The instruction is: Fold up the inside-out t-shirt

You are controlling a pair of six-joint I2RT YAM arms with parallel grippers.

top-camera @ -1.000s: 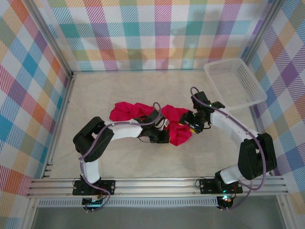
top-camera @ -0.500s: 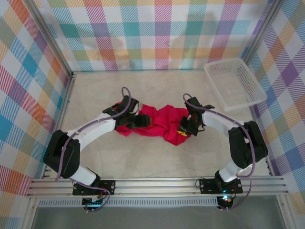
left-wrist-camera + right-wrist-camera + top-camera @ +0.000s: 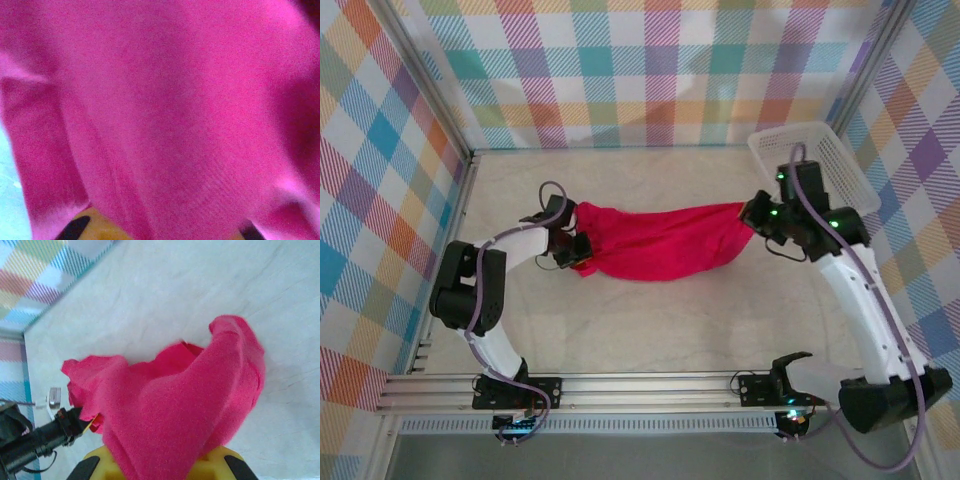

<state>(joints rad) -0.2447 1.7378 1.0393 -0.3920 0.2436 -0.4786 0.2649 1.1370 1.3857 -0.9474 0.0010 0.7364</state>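
**Both arms are stretching the inside-out t-shirt (image 3: 660, 250) into a long band across the middle of the table (image 3: 650, 330).**
The left gripper (image 3: 578, 250) is pinching one end and the right gripper (image 3: 753, 216) the other, each clamped tight on cloth, probably to pull the bunched fabric long and flat for folding. The right end is hanging just beside the white mesh basket (image 3: 820, 145), and the belly is sagging toward the tabletop.

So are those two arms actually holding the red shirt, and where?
Yes. The left gripper pinches the t-shirt at its left end, the right gripper at its right end; the cloth is stretched between them. Hem or sleeve: cannot tell.
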